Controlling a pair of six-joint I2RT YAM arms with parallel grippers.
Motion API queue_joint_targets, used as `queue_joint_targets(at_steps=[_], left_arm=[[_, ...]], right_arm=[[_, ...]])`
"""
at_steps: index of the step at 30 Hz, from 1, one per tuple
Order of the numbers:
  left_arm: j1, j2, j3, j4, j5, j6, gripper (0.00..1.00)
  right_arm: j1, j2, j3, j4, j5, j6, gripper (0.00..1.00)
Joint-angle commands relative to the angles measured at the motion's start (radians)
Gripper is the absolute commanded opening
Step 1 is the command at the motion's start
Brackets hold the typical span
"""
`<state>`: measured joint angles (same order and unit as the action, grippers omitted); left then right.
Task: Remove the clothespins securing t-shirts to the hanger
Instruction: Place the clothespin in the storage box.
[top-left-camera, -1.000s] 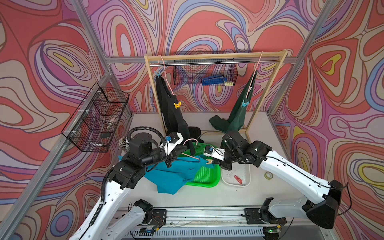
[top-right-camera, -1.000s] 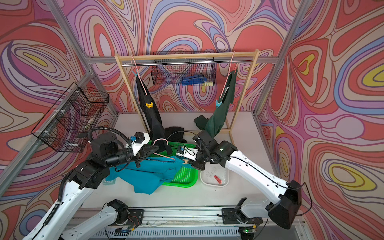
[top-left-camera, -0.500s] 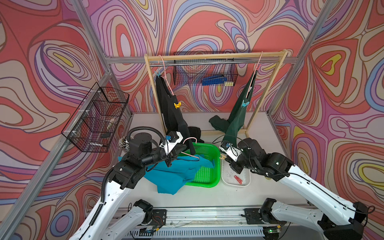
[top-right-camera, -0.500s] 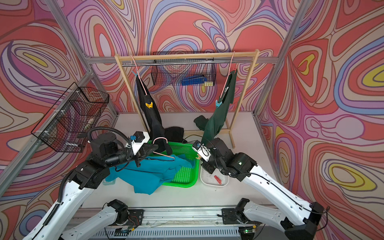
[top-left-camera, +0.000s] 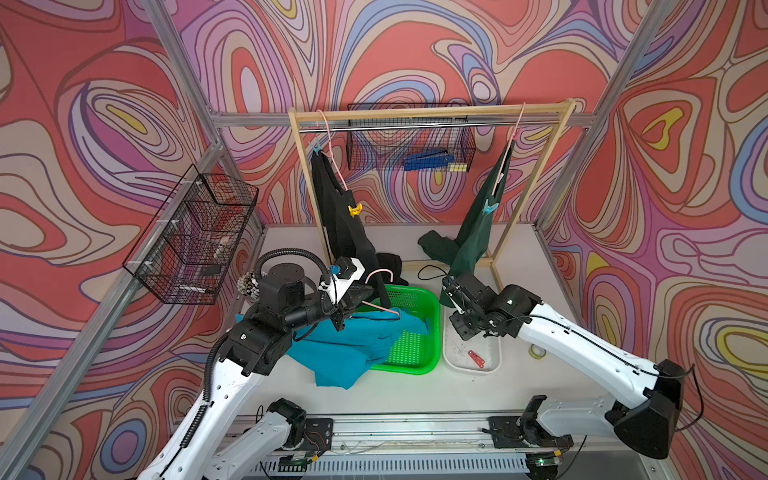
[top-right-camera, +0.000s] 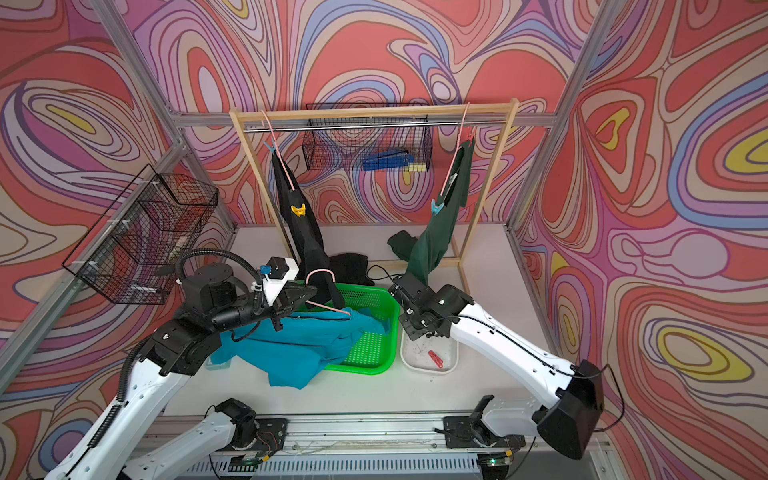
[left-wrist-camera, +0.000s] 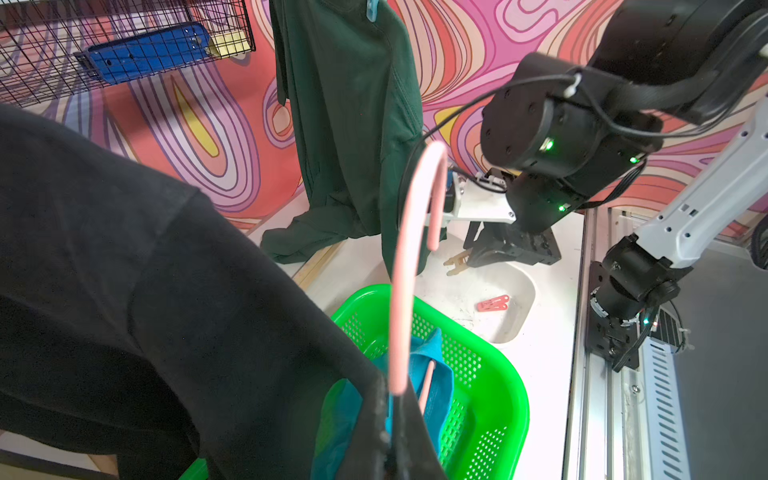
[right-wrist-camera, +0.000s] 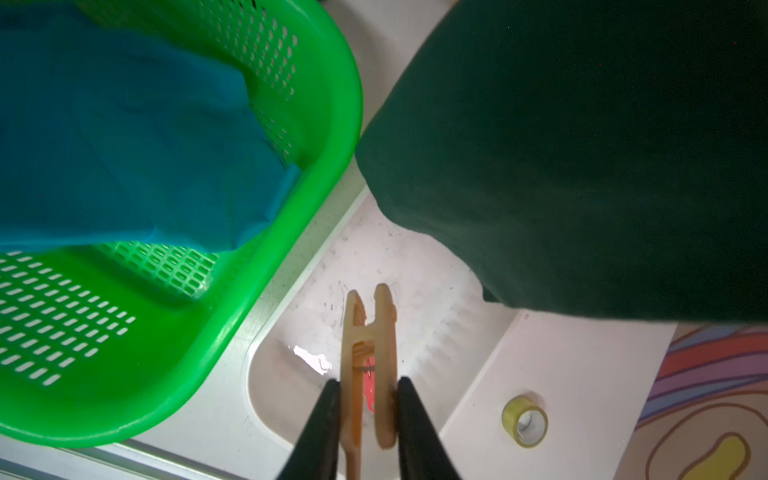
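The right hand (right-wrist-camera: 369, 381) grips a beige clothespin (right-wrist-camera: 368, 332) over the white tray (right-wrist-camera: 415, 266), which holds a red clothespin (left-wrist-camera: 492, 303). The left hand (top-left-camera: 357, 297) clamps the pink hanger (left-wrist-camera: 411, 257) of the turquoise t-shirt (top-left-camera: 349, 345). The black t-shirt (top-left-camera: 340, 224) and green t-shirt (top-left-camera: 473, 232) hang pinned.

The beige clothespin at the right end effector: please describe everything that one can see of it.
The beige clothespin looks like pale, slightly translucent plastic: two long arms joined at a thin metal spring. The right end effector pinches its tail between two black fingers, so its notched tips stand apart and grip no cloth. It hangs over the white tray, above a red clothespin lying there.
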<state>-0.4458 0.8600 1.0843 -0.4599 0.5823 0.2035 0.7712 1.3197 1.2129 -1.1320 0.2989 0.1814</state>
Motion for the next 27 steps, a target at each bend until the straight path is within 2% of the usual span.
queue_joint_targets(at_steps=[1,4,14,19,24,27], left_arm=[[0.000,0.000,0.047,0.050,0.019,-0.029,0.00],[0.000,0.005,0.060,0.051,0.026,-0.043,0.00],[0.001,0.010,0.091,0.087,0.002,-0.118,0.00],[0.001,0.007,0.096,0.119,-0.026,-0.151,0.00],[0.000,-0.001,0.124,0.119,-0.068,-0.157,0.00],[0.000,-0.006,0.128,0.152,-0.105,-0.179,0.00]], right_arm=[[-0.001,0.026,0.035,-0.070,0.039,0.048,0.32],[0.000,0.025,0.042,-0.076,0.057,0.044,0.33],[0.000,-0.170,0.004,0.053,0.053,0.000,0.60],[-0.001,-0.265,-0.028,0.190,-0.038,-0.028,0.62],[0.000,-0.293,-0.051,0.322,-0.147,-0.036,0.64],[0.000,-0.316,-0.079,0.432,-0.139,-0.027,0.64]])
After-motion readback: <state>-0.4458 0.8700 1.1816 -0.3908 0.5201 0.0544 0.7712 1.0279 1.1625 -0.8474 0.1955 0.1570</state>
